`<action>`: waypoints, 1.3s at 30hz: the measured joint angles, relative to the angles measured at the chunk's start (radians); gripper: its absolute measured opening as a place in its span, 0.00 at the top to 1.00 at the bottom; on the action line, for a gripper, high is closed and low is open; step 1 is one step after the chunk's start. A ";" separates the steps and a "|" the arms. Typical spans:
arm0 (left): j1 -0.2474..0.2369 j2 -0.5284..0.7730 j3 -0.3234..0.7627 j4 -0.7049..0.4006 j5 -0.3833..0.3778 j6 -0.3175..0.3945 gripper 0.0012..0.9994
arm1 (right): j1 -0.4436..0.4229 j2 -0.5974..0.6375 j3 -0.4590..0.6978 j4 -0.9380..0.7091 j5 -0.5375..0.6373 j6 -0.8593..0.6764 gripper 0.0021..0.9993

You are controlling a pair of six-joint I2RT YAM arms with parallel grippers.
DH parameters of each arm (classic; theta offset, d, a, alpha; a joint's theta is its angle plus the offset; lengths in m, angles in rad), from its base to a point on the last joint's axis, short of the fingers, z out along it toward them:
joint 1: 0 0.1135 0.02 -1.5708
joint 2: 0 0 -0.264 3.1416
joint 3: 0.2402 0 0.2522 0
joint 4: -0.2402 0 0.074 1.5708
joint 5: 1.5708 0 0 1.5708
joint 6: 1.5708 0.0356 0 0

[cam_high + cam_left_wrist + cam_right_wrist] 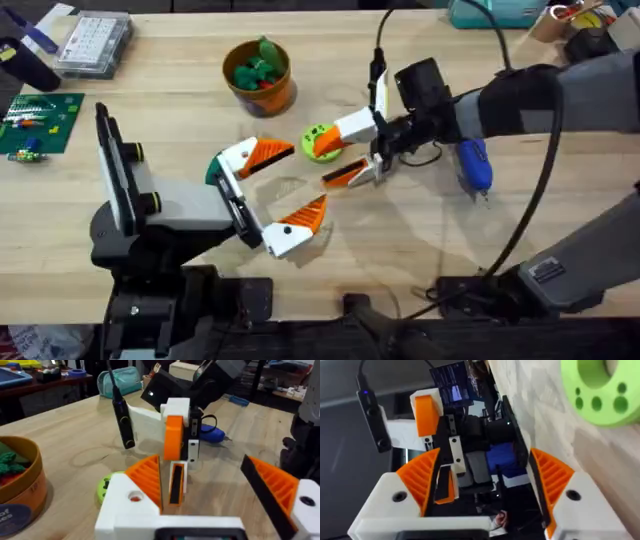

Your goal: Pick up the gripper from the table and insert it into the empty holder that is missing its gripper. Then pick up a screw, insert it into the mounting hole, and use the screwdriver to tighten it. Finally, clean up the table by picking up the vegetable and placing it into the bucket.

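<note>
Lying under everything, the light wooden bench (420, 240). Reaches in from the lower left with the left end effector (300, 180), spread wide and holding nothing. Hangs at the middle with the right end effector (325, 163), also parted and holding nothing, one orange pad just over the lime ring (312, 133), which rests on the bench. Stands beyond them as the brown-orange bucket (270, 98), green and red toy pieces inside. Lies under the right arm as the blue screwdriver (473, 165).

White tool (278, 192) bodies, orange ribbed pads (268, 152), round screw holes; black arm links, black cables.
</note>
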 joint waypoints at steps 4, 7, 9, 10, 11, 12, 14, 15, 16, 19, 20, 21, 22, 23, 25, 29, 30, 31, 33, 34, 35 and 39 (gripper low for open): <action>0.000 0.000 0.000 0.000 0.000 0.000 0.01 | 0.019 0.000 0.000 0.003 0.001 0.057 0.01; 0.000 0.000 0.000 0.000 0.000 0.000 0.01 | 0.025 0.000 -0.002 0.060 -0.011 0.080 0.01; 0.000 0.000 0.000 0.000 0.000 0.000 0.01 | 0.025 0.000 -0.002 0.131 -0.028 0.098 0.01; 0.000 0.000 0.000 0.000 0.000 0.000 0.01 | 0.025 0.000 -0.002 0.164 -0.035 0.110 0.01; 0.000 0.000 0.000 0.000 0.000 0.000 0.01 | 0.025 0.000 -0.002 0.197 -0.043 0.124 0.01; 0.000 0.000 0.000 0.000 0.000 0.000 0.01 | 0.025 0.000 -0.003 0.234 -0.048 0.144 0.01; 0.000 0.000 0.000 0.000 0.000 0.000 0.01 | 0.025 0.000 -0.003 0.308 -0.056 0.185 0.01; 0.000 0.000 0.000 0.000 0.000 0.000 0.01 | 0.025 0.000 -0.003 0.342 -0.060 0.206 0.01; 0.000 0.000 0.000 0.000 0.000 0.000 0.01 | 0.026 0.000 -0.003 0.379 -0.062 0.229 0.01; 0.000 0.000 0.000 0.000 0.000 0.000 0.01 | 0.033 0.000 -0.003 0.490 -0.064 0.299 0.01; 0.000 0.000 0.000 0.000 0.000 0.000 0.01 | 0.037 0.000 -0.003 0.523 -0.064 0.323 0.01; 0.000 0.000 0.000 0.000 0.000 0.000 0.01 | 0.043 0.000 -0.003 0.555 -0.062 0.348 0.01; 0.000 0.000 0.000 0.000 0.000 0.000 0.01 | 0.051 0.000 -0.003 0.587 -0.057 0.375 0.01; 0.000 0.000 0.000 0.000 0.000 0.000 0.01 | 0.060 0.000 -0.003 0.611 -0.052 0.397 0.01; 0.000 0.000 0.000 0.000 0.000 0.000 0.01 | 0.084 0.000 -0.002 0.631 -0.036 0.432 0.01; 0.000 0.000 0.000 0.000 0.000 0.000 0.01 | 0.135 0.000 0.001 0.633 0.008 0.473 0.18; 0.000 0.000 0.000 0.000 0.000 0.000 0.01 | 0.146 0.000 0.003 0.634 0.018 0.479 0.25; 0.000 0.000 0.000 0.000 0.000 0.000 0.01 | 0.156 0.000 0.005 0.634 0.028 0.484 0.33; 0.000 0.000 0.000 0.000 0.000 0.000 0.01 | 0.168 0.000 0.008 0.634 0.044 0.492 0.39; 0.000 0.000 0.000 0.000 0.000 0.000 0.01 | 0.169 0.000 0.009 0.634 0.050 0.494 0.40; 0.000 0.000 0.000 0.000 0.000 0.000 0.01 | 0.169 0.000 0.010 0.634 0.054 0.494 0.40; 0.000 0.000 0.000 0.000 0.000 0.000 0.01 | 0.167 0.000 0.011 0.634 0.077 0.498 0.40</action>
